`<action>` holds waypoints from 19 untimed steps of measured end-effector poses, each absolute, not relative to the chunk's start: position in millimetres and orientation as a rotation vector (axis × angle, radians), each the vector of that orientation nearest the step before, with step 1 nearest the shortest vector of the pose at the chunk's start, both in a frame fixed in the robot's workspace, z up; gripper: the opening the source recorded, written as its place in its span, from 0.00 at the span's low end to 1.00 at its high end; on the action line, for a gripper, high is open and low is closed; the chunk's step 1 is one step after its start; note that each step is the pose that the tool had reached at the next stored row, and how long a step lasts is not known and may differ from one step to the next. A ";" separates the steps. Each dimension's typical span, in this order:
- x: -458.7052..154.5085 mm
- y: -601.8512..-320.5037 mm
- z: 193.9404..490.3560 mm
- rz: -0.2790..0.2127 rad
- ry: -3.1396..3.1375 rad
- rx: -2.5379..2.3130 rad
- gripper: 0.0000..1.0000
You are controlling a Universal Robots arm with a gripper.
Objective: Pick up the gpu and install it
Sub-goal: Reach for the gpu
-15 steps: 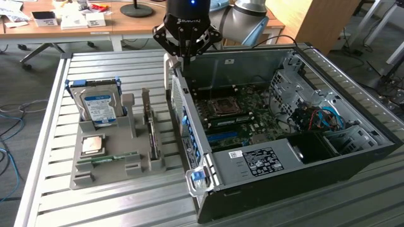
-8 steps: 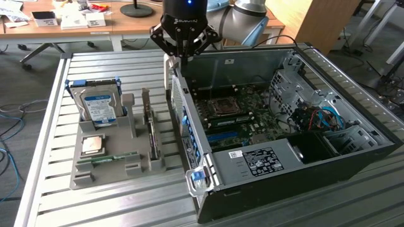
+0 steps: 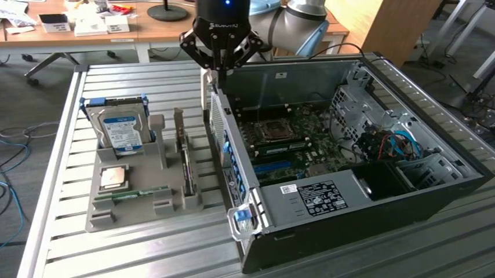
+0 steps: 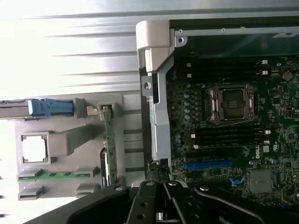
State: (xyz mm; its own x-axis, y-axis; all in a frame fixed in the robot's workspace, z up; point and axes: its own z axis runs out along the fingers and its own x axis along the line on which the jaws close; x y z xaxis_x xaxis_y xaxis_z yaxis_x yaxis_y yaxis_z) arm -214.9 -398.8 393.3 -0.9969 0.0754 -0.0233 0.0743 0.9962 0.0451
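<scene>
Hovering above computer case (image 3: 433,191) rear wall: hand (image 3: 219,69), pressed together, empty; gpu (image 3: 186,165) stood unpicked in grey holder (image 3: 139,205).

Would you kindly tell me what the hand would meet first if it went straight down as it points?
Most likely the rear wall of the computer case, just below the shut hand, though depth is unclear; the gpu stands off to the side.

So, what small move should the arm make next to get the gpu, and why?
Probably shift sideways toward the exterior view's left, until it is above the gpu. The gripper is shut, holds nothing, and hangs over the edge of the open computer case, while the gpu stands untouched in the grey holder.
</scene>
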 end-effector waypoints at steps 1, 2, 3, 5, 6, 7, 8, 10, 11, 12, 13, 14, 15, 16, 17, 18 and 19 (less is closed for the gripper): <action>-215.5 -398.8 393.3 0.069 3.114 0.117 0.11; -216.2 -398.8 393.3 0.069 3.114 0.117 0.11; -217.0 -398.8 393.3 0.069 3.114 0.117 0.11; -218.4 -398.8 393.3 0.069 3.114 0.117 0.11; -219.2 -398.8 393.3 0.069 3.114 0.117 0.11; -220.0 -398.9 393.3 0.069 3.114 0.117 0.11; -220.9 -398.9 393.3 0.069 3.114 0.117 0.11; -223.1 -398.9 393.3 0.069 3.114 0.117 0.11; -224.2 -398.9 393.3 0.069 3.114 0.117 0.11; -225.4 -398.9 393.3 0.069 3.114 0.117 0.11; -226.7 -398.9 393.3 0.069 3.114 0.117 0.11; -228.0 -398.9 393.3 0.069 3.114 0.117 0.11; -229.4 -398.9 393.3 0.069 3.114 0.117 0.11; -231.0 -398.9 393.3 0.069 3.114 0.117 0.11; -232.4 -398.9 393.3 0.069 3.114 0.117 0.11; -234.0 -398.8 393.3 0.069 3.114 0.117 0.11; -235.5 -398.8 393.3 0.069 3.114 0.117 0.11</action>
